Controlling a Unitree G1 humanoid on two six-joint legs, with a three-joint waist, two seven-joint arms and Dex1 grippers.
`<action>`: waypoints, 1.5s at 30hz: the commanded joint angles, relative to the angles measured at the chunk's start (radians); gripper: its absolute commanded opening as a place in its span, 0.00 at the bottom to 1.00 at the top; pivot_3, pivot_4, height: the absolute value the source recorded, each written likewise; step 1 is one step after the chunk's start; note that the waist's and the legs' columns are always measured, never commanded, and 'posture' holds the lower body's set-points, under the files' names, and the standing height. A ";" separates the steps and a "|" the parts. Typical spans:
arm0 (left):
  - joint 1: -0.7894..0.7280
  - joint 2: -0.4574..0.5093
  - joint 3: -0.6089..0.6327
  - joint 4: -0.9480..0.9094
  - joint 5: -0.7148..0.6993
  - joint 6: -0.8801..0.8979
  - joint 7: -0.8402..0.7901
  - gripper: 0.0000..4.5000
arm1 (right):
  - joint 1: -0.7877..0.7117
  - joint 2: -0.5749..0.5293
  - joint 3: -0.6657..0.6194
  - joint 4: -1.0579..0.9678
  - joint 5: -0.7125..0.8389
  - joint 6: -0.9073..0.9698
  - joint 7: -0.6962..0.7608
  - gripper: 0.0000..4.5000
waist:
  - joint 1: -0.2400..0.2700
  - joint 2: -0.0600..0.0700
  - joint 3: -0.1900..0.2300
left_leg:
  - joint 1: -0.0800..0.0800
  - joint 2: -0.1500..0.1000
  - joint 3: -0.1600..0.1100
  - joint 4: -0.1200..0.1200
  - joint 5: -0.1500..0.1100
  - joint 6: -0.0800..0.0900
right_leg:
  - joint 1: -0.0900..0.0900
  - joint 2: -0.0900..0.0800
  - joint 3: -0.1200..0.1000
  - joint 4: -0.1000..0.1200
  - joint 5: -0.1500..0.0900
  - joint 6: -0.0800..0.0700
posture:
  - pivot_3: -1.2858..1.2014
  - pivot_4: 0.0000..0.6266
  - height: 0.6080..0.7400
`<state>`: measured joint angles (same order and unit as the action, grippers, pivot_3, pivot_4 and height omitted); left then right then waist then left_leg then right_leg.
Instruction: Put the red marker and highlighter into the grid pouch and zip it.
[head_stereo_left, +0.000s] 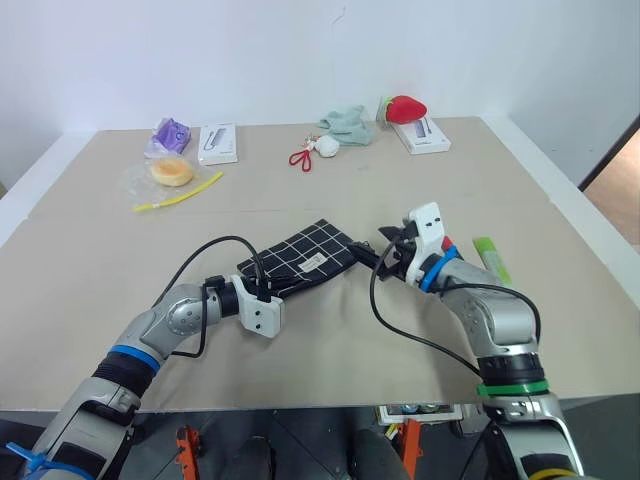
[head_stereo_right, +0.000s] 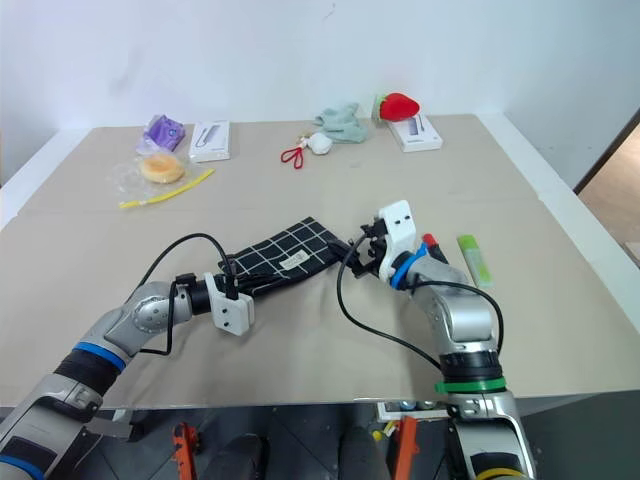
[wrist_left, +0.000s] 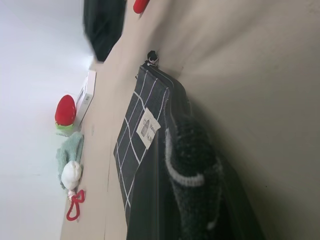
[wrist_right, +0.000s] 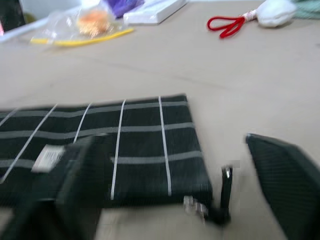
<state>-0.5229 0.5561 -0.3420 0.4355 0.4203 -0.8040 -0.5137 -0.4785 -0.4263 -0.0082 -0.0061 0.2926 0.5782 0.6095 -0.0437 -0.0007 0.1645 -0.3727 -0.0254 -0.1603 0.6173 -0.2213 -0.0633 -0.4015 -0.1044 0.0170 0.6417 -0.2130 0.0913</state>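
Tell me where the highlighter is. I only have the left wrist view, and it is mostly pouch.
Observer: The highlighter lies on the table, out past the right hand on its right side, not in the grid pouch.
Operator: Is the right hand carrying anything?
Observer: No. Its fingers are spread open and empty, just off the pouch's zipper end.
Operator: And the red marker?
Observer: The red marker lies on the table between the right wrist and the highlighter, mostly hidden behind the arm.
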 joint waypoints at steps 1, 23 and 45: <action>0.017 -0.005 -0.030 0.032 0.014 0.019 -0.015 0.00 | 0.013 -0.088 0.068 -0.032 -0.097 -0.065 0.040 0.98 | 0.000 0.000 0.000 | 0.000 0.000 0.000 0.000 0.000 0.000 | 0.000 0.000 0.000 0.000 0.000 0.000 | 0.52 0.24 1.00; 0.007 -0.018 -0.022 0.044 0.002 0.027 -0.008 0.00 | -0.125 -0.064 0.122 0.294 -0.170 -0.185 0.164 0.01 | 0.006 -0.001 0.001 | -0.001 0.000 0.001 0.000 0.000 0.001 | 0.000 0.000 0.000 -0.001 0.000 0.000 | 0.52 0.24 1.00; 0.042 -0.042 0.006 -0.007 -0.095 0.082 -0.037 0.00 | 0.029 -0.031 0.268 -0.088 -0.134 0.042 0.205 0.00 | 0.019 -0.002 0.001 | -0.002 0.001 0.001 -0.001 0.000 0.000 | 0.000 0.000 0.000 -0.001 -0.002 0.001 | 0.52 0.24 1.00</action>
<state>-0.4982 0.5199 -0.3191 0.4299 0.3214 -0.7350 -0.5391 -0.4651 -0.4695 0.2075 -0.0296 0.1323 0.5993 0.7757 -0.0246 -0.0029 0.1660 -0.3744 -0.0248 -0.1590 0.6162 -0.2213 -0.0633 -0.4020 -0.1044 0.0173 0.6403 -0.2152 0.0919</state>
